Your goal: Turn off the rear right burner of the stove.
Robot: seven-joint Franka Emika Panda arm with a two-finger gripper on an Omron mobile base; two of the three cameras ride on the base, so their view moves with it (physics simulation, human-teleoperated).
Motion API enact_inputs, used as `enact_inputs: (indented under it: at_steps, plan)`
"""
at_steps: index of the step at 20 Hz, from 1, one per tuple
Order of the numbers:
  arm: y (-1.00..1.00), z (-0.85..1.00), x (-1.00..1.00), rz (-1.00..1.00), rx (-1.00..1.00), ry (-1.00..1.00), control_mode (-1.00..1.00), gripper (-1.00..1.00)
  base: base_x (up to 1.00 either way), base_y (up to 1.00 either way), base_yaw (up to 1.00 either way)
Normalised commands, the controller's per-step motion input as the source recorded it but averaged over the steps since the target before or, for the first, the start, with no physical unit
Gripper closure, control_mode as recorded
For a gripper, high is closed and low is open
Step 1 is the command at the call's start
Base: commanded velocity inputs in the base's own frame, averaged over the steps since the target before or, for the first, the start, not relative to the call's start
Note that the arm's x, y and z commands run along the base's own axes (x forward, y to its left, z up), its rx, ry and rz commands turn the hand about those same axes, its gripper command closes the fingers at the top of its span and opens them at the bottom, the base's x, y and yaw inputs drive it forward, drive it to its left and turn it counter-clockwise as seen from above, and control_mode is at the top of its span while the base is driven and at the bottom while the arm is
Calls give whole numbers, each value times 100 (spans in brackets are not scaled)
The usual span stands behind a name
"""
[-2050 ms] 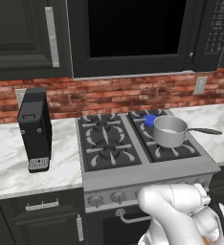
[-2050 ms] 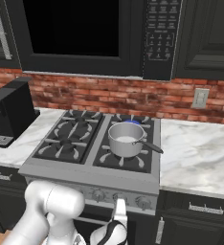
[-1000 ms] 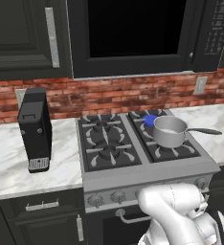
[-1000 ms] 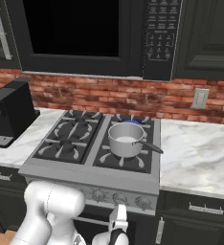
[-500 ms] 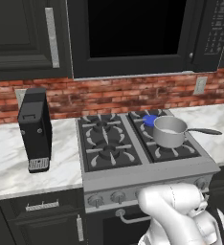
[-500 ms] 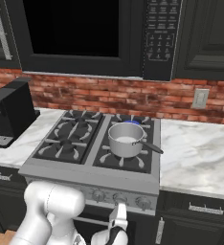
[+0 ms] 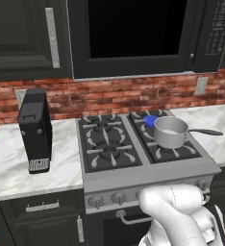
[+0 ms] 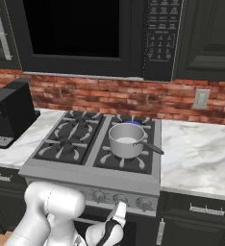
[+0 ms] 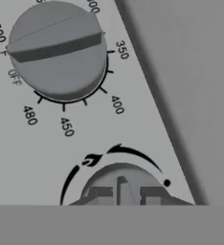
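- Two-finger gripper (image 8: 118,211): low before the front panel of the wide stainless-steel stove (image 8: 93,178), nose at the knob row; finger spread cannot be told, nor any contact.
- Round grey oven dial (image 9: 58,48), hand view: above the fingers; ridge runs across, slightly tilted; ringed by temperature numbers and OFF.
- Smaller round grey knob (image 9: 124,187): just beyond the fingertips.
- Rear right burner (image 7: 150,120), blue flame: well beyond the fingers, behind the steel saucepan (image 7: 170,132), whose handle points right.
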Motion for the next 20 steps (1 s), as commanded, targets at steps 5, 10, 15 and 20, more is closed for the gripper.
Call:
enact_inputs:
  at_steps: [5, 10, 15, 20]
  plan:
    - [0, 26, 35, -19, 19, 12, -100, 100, 0, 0, 0]
    - [0, 28, 27, -19, 25, 9, -100, 100, 0, 0, 0]
    - [0, 21, 19, -17, 29, 1, -100, 100, 0, 0, 0]
    - [0, 22, 23, -14, 31, 0, -100, 100, 0, 0, 0]
